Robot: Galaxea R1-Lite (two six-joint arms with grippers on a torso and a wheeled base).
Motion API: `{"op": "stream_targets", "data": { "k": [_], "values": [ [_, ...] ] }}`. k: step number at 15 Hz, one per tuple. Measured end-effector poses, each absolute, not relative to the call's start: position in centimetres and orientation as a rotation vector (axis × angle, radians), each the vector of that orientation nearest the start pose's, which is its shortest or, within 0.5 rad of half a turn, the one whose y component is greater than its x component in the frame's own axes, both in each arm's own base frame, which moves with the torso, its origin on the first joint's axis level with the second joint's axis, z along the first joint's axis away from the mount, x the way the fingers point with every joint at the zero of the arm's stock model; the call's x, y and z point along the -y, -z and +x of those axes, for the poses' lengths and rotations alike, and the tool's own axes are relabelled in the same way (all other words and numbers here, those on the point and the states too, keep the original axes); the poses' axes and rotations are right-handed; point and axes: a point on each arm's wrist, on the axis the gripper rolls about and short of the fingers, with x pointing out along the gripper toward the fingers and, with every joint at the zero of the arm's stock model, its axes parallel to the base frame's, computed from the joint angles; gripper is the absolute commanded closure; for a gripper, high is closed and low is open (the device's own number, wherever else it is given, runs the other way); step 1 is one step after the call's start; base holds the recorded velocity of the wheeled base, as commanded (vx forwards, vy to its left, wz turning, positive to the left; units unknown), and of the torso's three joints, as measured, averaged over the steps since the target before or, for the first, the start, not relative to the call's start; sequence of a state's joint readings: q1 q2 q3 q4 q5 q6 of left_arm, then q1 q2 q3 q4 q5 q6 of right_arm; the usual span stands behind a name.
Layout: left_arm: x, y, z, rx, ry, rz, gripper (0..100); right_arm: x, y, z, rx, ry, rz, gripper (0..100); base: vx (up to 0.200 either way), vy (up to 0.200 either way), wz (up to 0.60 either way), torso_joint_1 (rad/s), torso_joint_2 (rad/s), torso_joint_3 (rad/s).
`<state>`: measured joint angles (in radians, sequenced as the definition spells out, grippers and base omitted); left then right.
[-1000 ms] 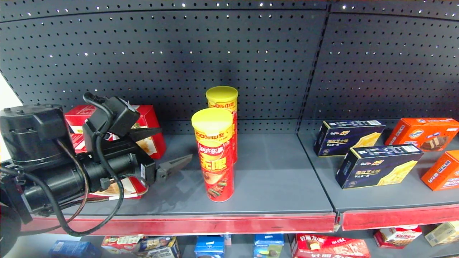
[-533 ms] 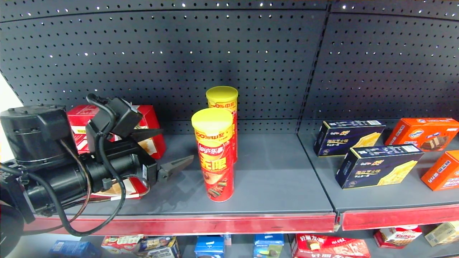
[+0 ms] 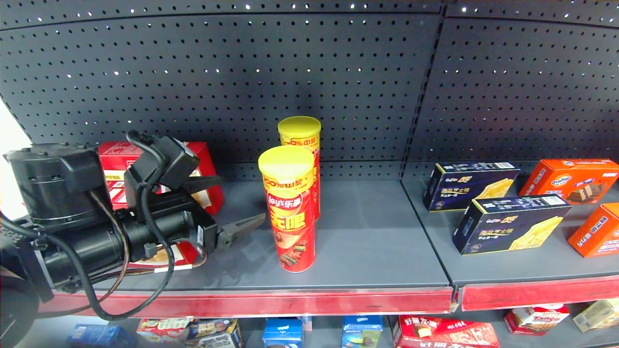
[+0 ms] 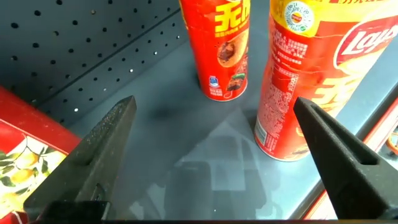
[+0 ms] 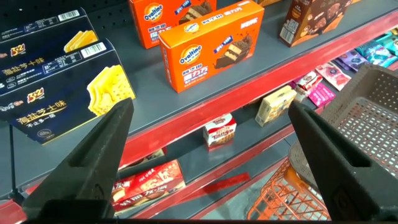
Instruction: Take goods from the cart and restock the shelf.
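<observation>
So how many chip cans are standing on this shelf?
2. The front can stands near the shelf edge; the back can stands right behind it, partly covered. The black arm may hide more.

The shelf board [image 3: 367, 241] looks like grey painted metal, smooth and mostly dull. The back wall [image 3: 290, 72] is dark metal full of little holes. The front chip can [image 3: 290, 227] has a shiny wrap and a smooth yellow plastic lid [image 3: 285, 162]. The blue boxes [image 3: 508, 224] and orange boxes [image 3: 570, 179] look like glossy card. The left gripper [image 3: 242, 199] is dull black.
</observation>
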<state>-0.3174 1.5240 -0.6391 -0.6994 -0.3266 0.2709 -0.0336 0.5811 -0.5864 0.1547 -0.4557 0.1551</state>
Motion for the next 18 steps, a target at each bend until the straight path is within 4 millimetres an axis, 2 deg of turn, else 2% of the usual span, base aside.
{"op": "stream_targets", "data": {
  "k": [18],
  "values": [
    [10.1, -19.0, 23.7, -0.108, 0.711, 0.266, 0, 1.1, -22.7, 2.0, -0.096, 0.498, 0.123, 0, 0.0, 0.0, 0.0, 0.0, 0.0, 0.0]
  ]
}}
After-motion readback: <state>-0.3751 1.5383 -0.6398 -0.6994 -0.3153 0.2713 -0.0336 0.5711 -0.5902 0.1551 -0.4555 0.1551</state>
